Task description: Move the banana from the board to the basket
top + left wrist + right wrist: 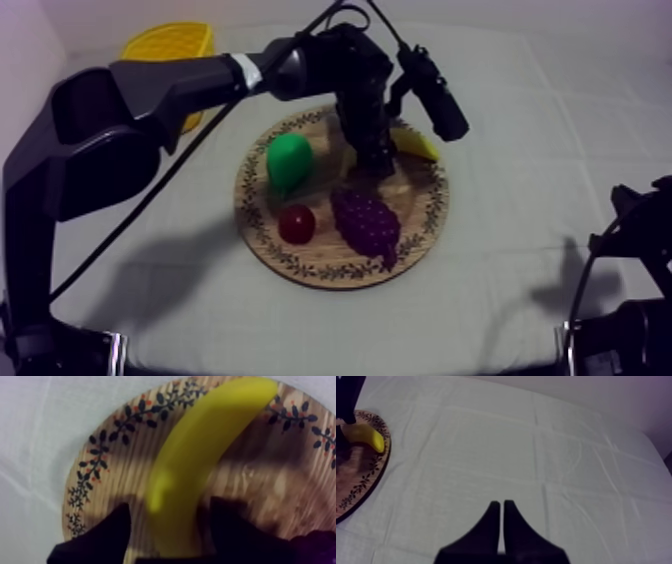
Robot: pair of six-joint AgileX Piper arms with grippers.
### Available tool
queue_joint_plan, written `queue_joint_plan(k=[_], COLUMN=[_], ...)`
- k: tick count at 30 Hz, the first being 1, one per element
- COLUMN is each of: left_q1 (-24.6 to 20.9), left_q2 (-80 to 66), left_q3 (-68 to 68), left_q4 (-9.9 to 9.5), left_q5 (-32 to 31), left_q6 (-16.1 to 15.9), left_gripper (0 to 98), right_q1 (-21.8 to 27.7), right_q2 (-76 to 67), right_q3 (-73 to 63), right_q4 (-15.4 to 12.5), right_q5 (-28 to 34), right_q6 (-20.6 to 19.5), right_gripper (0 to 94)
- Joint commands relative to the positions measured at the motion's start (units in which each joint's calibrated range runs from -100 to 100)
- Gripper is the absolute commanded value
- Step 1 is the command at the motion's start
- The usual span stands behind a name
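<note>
Black fingers [100, 538] of the left hand [171, 505] are nearest the left wrist camera. They stand apart, one on each side of the banana [200, 451]. A strip of wood shows between the banana and one finger, so the hand straddles the fruit without being clamped on it.

Banana position: lying flat on the round wooden board [100, 451], with one end close to the patterned rim. In the top view the banana [415, 143] sits at about 2 o'clock on the board [420, 235]. The left hand [372, 160] comes down on its middle, and the left arm enters from the upper left.

Other items on the board, top view:
- Pear [288, 160]: 10 o'clock, apart from the banana.
- Small red fruit [296, 223]: 8 o'clock, just below the pear.
- Bunch of grapes [366, 222]: 5 o'clock, near the red fruit, just below the left hand.

Yellow basket [170, 45]: on the bench [520, 120] at about 10 o'clock from the board, well apart from it, partly behind the left arm.

Right hand [502, 507]: fingers together as a narrow wedge, gripping nothing, over bare cloth [486, 451]. From the right wrist camera the banana [367, 437] lies at about 10 o'clock from that hand, on the board's edge [361, 486], well apart from it.
</note>
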Motion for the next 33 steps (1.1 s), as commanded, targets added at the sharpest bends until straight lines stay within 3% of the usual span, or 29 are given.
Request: queue_joint_plan(k=[1,8,12,23,33], left_q1=[0.1,1.4,1.7,0.7,-6.1], left_q2=[0.1,0.7,0.6,-5.6,-18.9], left_q3=[-0.2,1.8,3.2,2.7,2.3], left_q4=[-0.09,-1.98,-3.07,-5.79,-10.11], left_q5=[-0.3,-3.7,-4.9,-3.1,2.0], left_q6=[0.1,1.5,2.8,4.4,5.1], left_gripper=[54.3,34.7,28.2,24.7,24.9], right_q1=[0.0,0.0,0.0,0.0,0.0], right_q2=[0.0,0.0,0.0,0.0,0.0], right_q3=[0.1,0.1,0.1,0.1,0.1], right_q4=[0.0,0.0,0.0,0.0,0.0], right_q5=[0.0,0.0,0.0,0.0,0.0], right_q6=[0.0,0.0,0.0,0.0,0.0], right_gripper=[0.4,0.4,0.4,0.4,0.4])
